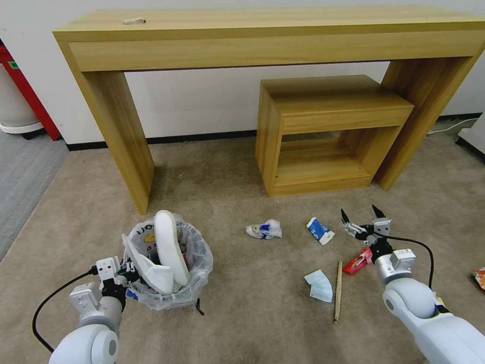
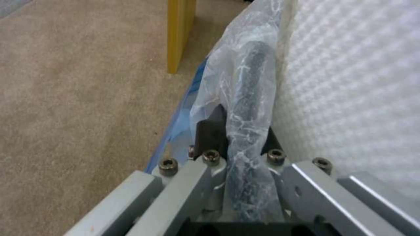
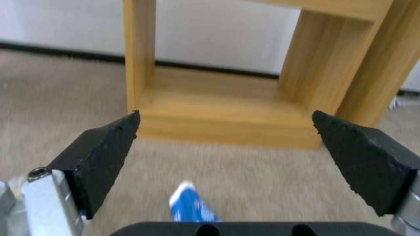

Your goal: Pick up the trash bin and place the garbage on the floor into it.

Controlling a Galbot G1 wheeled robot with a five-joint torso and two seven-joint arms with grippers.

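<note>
The trash bin (image 1: 198,265), black under a clear crinkly bag, stands on the carpet at the front left with white slippers (image 1: 169,248) sticking up out of it. My left gripper (image 1: 126,269) is shut on its left rim; the left wrist view shows the gripper (image 2: 241,132) pinching the bag-wrapped rim (image 2: 253,82) beside a slipper (image 2: 350,82). My right gripper (image 1: 361,218) hangs open over the carpet at the right, empty (image 3: 225,114). Just left of it lies a blue-white carton (image 1: 320,230) (image 3: 192,206). Garbage lies around it: a red wrapper (image 1: 357,263), a blue mask (image 1: 319,284), a wooden stick (image 1: 338,298) and a crumpled white-blue wrapper (image 1: 263,230).
A tall wooden table (image 1: 262,40) spans the back, with a small wooden shelf unit (image 1: 323,131) under its right half. A table leg (image 1: 126,146) (image 2: 179,32) stands just behind the bin. A red-white scrap (image 1: 480,277) lies at the right edge.
</note>
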